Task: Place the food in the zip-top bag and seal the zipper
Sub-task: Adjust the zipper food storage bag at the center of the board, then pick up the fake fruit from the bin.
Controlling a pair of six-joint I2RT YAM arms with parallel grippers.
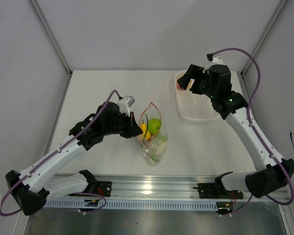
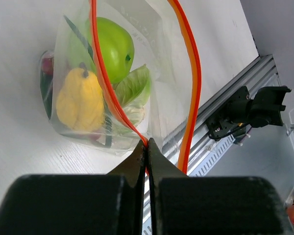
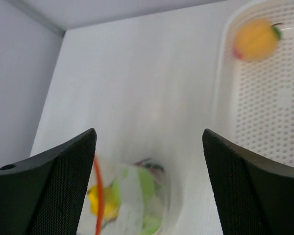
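Spotted the zip-top bag (image 1: 154, 142) lying about the middle of the surface (image 1: 98, 93), just ahead of the left arm and well apart from the white perforated basket (image 1: 198, 105) off to the right. Already loaded with a green apple (image 2: 112, 46), a yellow piece (image 2: 78, 100) and a pale leafy piece (image 2: 132, 88), plus some dark green stalks, hard to make out through the crinkly plastic. Long axis running roughly near-to-far, closed bottom toward the metal rail (image 1: 152, 186), mouth pointing at the far edge and tipped upward. Zipper (image 2: 197, 73) not sealed, spread out into a wide red-orange loop.

Left gripper (image 2: 147, 147) clenched tight on the zipper strip at one side of the mouth, nothing else pinched. Probably done to prop the rim up and keep the mouth gaping for the next drop-in, given such floppy plastic.

Right gripper (image 3: 148, 147) hanging over the basket's far-left corner, released, jaws wide apart with nothing between them. Caught an orange-yellow round fruit (image 3: 255, 39) sitting in the basket, pretty blurry in the wrist view, so likely at least one item left to move. Guessing on the move to drop down onto it, then carry it across to the propped-open mouth. Sealing looked a good way off yet, tbh.
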